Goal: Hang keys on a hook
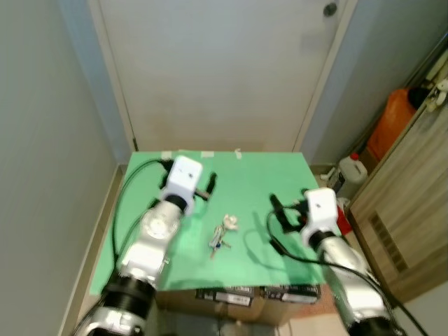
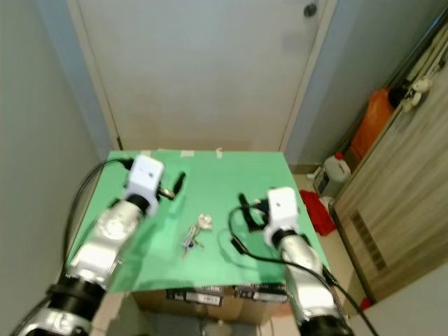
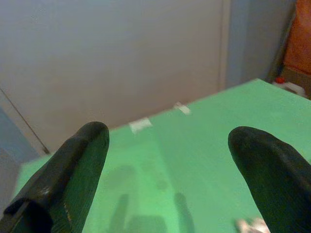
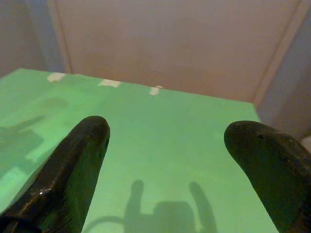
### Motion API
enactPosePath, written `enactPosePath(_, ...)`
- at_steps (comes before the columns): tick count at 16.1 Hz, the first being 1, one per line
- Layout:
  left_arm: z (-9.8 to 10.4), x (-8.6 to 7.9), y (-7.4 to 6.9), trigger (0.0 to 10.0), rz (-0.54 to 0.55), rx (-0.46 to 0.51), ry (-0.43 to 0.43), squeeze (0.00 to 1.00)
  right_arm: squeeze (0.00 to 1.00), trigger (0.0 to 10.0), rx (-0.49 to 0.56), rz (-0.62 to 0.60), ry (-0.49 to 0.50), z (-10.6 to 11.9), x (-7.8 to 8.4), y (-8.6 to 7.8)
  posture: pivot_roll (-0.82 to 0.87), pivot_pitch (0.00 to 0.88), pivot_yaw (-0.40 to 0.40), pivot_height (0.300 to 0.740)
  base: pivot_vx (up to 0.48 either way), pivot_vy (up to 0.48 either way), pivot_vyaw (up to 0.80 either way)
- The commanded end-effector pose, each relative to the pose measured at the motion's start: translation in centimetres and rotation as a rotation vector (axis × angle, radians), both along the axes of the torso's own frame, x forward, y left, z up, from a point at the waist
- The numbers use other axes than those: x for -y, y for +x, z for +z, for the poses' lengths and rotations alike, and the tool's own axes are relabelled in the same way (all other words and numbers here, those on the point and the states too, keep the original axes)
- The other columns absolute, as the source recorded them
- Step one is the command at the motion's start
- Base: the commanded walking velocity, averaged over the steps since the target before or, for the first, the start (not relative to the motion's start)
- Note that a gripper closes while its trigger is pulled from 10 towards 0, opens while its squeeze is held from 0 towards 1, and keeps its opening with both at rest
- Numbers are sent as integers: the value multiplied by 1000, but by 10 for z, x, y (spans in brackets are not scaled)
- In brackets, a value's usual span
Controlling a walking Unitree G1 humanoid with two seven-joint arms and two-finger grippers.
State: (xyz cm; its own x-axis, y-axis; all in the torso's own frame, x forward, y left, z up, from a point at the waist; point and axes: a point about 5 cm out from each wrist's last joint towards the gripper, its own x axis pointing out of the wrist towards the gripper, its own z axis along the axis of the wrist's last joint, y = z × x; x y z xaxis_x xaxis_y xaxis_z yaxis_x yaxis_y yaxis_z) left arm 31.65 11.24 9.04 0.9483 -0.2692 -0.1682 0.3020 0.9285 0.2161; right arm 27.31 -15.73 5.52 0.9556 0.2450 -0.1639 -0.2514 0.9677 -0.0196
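Lying between both grippers on the green table [image 1: 140,210], keys [image 1: 221,235] run near-to-far; left gripper [image 1: 208,187] nearer, right gripper [image 1: 278,210] beside; both spread, empty.

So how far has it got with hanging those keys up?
Hardly begun. Nothing looks done: the keys lie loose on the green table, between the two arms. In hand: the left hand and right hand are both open above the table, holding nothing. Left: grasping the keys, lifting them and hanging them on a hook.

keys [image 1: 221,236]: shiny metal | table [image 1: 266,175]: matt green | cabinet [image 1: 413,203]: wood-grain
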Motion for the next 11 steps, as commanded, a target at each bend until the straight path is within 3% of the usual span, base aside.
enactPosePath(1,-5,2,-2,10000,7,-23,-2,0,0,10000,15,-16,-9,7,7,2,-47,0,-54,736,0,0,0)
enactPosePath(3,-25,18,-9,10000,3,-73,-11,0,0,10000,12,-69,-38,11,29,-3,-83,0,-64,736,0,0,0)
enactPosePath(6,-39,18,-12,10000,43,-94,6,0,0,10000,-8,-81,-68,14,41,-15,-120,25,-82,736,0,0,0)
enactPosePath(11,-46,19,-16,10000,103,-132,-4,0,0,10000,-36,-61,-70,14,38,-20,-117,34,-94,736,0,0,0)
